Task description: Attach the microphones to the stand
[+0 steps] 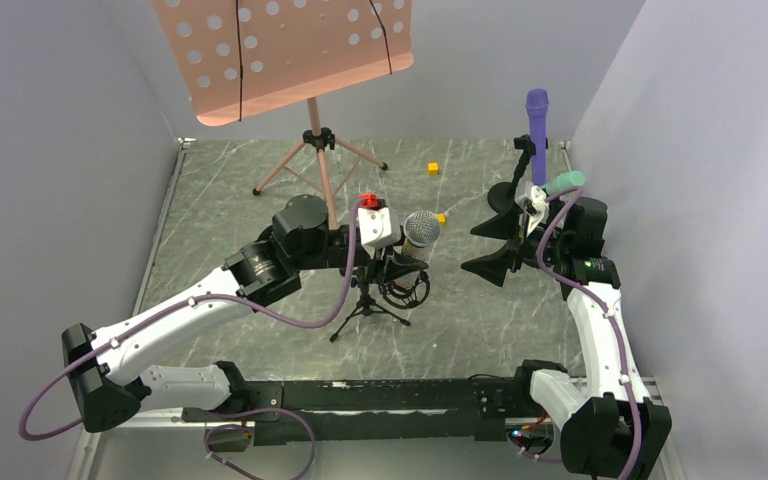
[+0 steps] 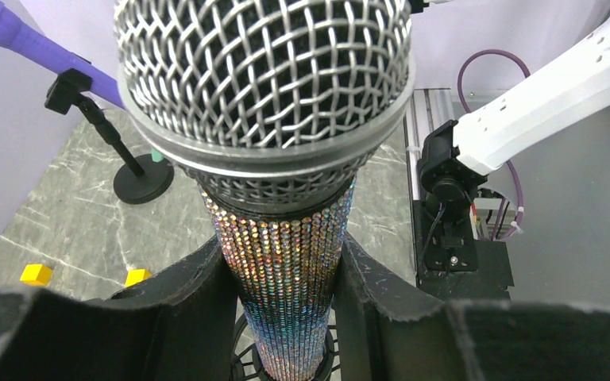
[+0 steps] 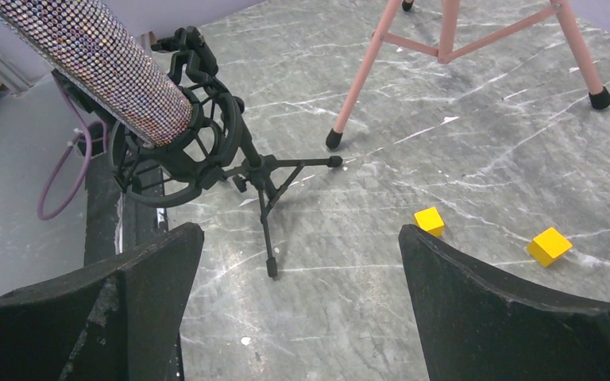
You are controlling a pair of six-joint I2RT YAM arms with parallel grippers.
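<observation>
My left gripper (image 2: 282, 313) clamps the glittery silver-pink microphone (image 2: 282, 206) with silver mesh head, its lower end in the ring cradle of the small black tripod stand (image 3: 176, 151); my right gripper (image 3: 300, 238) gapes wide, empty. Seating seems underway: next, press straight down, then release gently.

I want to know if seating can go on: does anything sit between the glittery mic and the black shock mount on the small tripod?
Nothing visible does. The left claw grips the glittery microphone, and in the right wrist view its lower end is already in the ring of the shock mount.
</observation>
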